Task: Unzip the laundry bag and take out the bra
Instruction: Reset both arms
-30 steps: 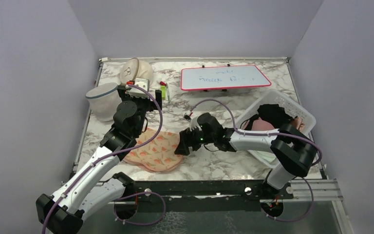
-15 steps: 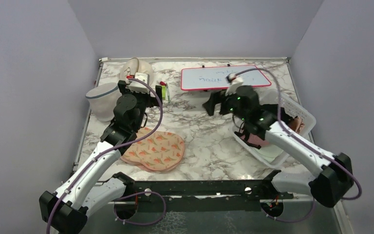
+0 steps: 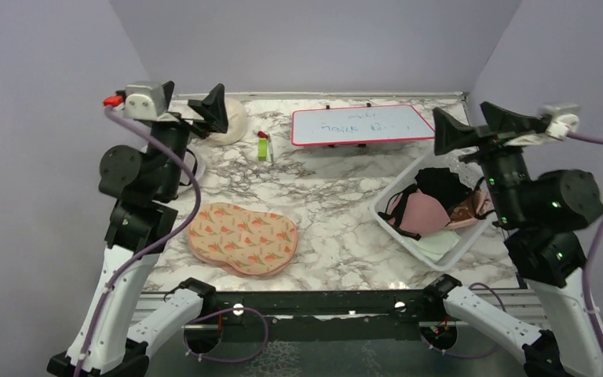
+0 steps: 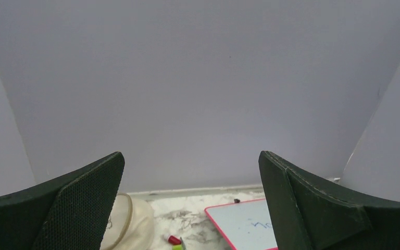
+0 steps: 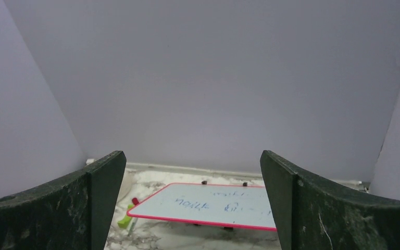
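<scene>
The laundry bag (image 3: 242,243), peach-pink with red flowers, lies flat on the marble table near the front left. I cannot tell whether its zip is open. The bra (image 3: 420,214), pale pink with black edging, lies in the white basket (image 3: 471,236) at the right. My left gripper (image 3: 191,100) is open and empty, raised high above the table's back left. My right gripper (image 3: 477,124) is open and empty, raised high above the basket. Both wrist views look at the back wall between open jaws: the left gripper (image 4: 190,159) and the right gripper (image 5: 192,156).
A red-framed whiteboard (image 3: 359,124) stands at the back, also in the wrist views (image 4: 245,224) (image 5: 213,205). A cream dome bag (image 3: 234,119) (image 4: 130,221) and a green marker (image 3: 264,148) (image 5: 125,221) lie back left. A black cloth (image 3: 442,184) and a brownish-pink garment (image 3: 475,206) share the basket.
Both arms have risen from the table to a high pose. The right gripper left the laundry bag's edge, passed the basket and went up. The bag now lies flat and uncovered.
</scene>
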### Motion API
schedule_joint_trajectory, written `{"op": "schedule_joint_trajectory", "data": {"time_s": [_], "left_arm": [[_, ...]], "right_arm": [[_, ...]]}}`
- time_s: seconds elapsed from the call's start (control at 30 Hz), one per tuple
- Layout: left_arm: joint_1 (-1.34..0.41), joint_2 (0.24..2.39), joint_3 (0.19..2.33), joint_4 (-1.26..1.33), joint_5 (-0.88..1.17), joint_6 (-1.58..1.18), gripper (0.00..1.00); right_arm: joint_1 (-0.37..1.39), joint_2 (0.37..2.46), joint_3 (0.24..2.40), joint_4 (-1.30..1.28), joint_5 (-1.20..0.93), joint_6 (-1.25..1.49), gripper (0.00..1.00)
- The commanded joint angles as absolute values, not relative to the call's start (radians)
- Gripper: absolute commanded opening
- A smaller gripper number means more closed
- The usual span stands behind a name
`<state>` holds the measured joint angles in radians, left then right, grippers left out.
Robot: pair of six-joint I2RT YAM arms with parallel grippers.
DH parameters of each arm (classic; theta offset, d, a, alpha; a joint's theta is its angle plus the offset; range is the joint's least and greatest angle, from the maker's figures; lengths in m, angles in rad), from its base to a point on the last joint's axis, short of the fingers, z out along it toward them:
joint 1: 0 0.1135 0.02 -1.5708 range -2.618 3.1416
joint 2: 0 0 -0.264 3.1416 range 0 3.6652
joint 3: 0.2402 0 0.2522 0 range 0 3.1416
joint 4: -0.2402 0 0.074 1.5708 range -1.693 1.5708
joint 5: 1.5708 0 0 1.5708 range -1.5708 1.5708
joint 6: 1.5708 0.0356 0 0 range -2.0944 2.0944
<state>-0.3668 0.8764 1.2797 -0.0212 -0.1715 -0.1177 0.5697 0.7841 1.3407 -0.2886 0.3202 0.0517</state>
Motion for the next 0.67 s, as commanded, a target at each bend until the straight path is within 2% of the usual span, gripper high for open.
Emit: {"op": "schedule_joint_trajectory", "data": {"time_s": [0.0,0.2,0.63], "left_arm": [[-0.364,0.785,1.300,-0.017,-0.184,-0.126,0.99],[-0.364,0.673,1.214,0.130,-0.178,-0.107,0.99],[-0.364,0.693,1.209,0.118,-0.172,-0.096,0.99]], "right_arm": [[0.573,0.700,1.368,-0.352,0.340,-0.025,1.00],[0.574,0.644,1.387,-0.366,0.342,-0.038,1.00],[0.574,0.590,1.325,-0.329,0.377,-0.023,1.00]]}}
